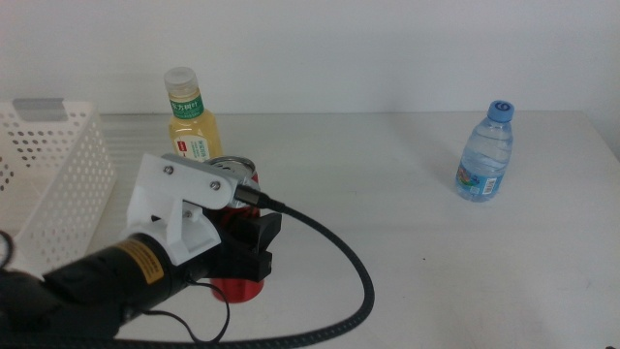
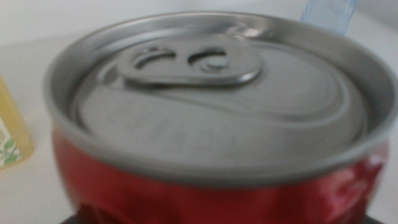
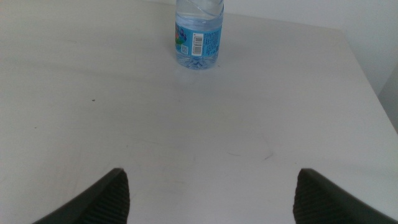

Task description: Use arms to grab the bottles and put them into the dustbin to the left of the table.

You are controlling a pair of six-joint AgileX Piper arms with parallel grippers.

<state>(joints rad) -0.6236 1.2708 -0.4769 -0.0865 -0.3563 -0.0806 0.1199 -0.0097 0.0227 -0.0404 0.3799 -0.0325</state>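
Three containers remain outside the dustbin (image 1: 58,174), the white perforated basket at the table's left edge. The red can (image 1: 237,287) is nearest, held up off the table by the left gripper, a little to the right of the dustbin and toward the camera; the yellow-drink bottle (image 1: 190,118) is just behind the can, and the blue-capped water bottle (image 1: 486,152) stands well apart from the dustbin, far to its right.

The left gripper (image 1: 254,242) sits right at the can. Its wrist view is filled by the can's silver top, and the jaws are hidden, but they have closed on it. The can's red wall looks dented there, which suggests squeezing, though blur makes this uncertain.

The risks, as I judge them: thin aluminium may crumple and slip from a hard pinch, and a lift that swings back toward the dustbin could clip the yellow-drink bottle and topple it.

The right gripper (image 3: 211,193) waits with its jaws spread wide, facing the water bottle.
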